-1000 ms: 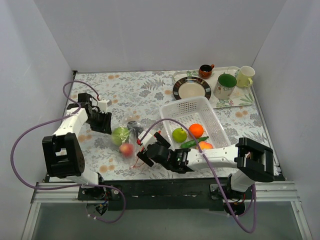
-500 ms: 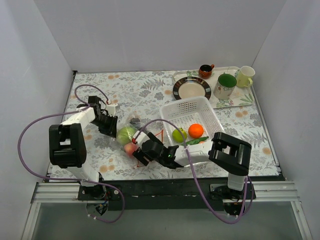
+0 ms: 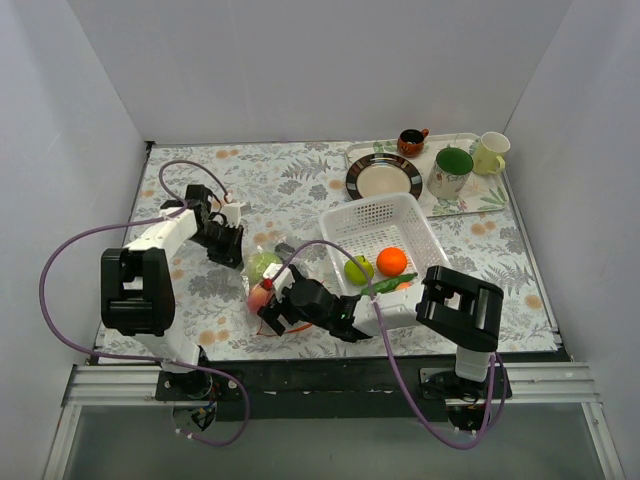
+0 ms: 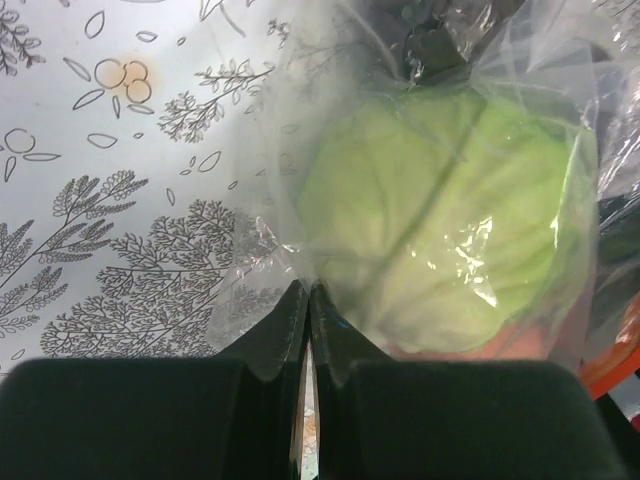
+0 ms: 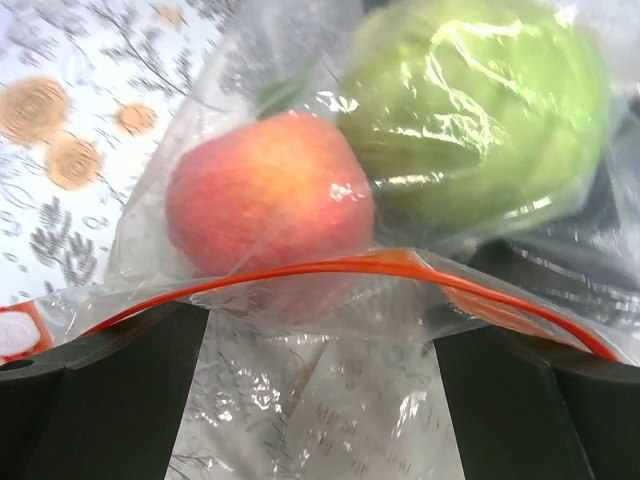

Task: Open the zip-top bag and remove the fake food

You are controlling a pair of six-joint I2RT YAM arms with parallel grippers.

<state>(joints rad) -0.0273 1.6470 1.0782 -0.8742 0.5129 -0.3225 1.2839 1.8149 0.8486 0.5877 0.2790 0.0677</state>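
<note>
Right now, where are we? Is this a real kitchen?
Probably not; more likely a robot practice booth. Plain white walls box in the table, a left arm and right arm stand at its near edge, and toy fruit sits in a basket.

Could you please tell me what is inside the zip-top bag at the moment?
Inside the zip-top bag lie a pink-red peach and a larger lime-green cabbage, side by side. Whether anything smaller sits behind or under them cannot be seen, because they and the crinkled plastic cover it.

The bag (image 3: 262, 283) lies on the bench (image 3: 290, 180) between the left pincer (image 3: 236, 256) and the right pincer (image 3: 268, 310). In it, the peach (image 5: 268, 215) is nearer the right pincer and the cabbage (image 5: 480, 110) nearer the left.
</note>
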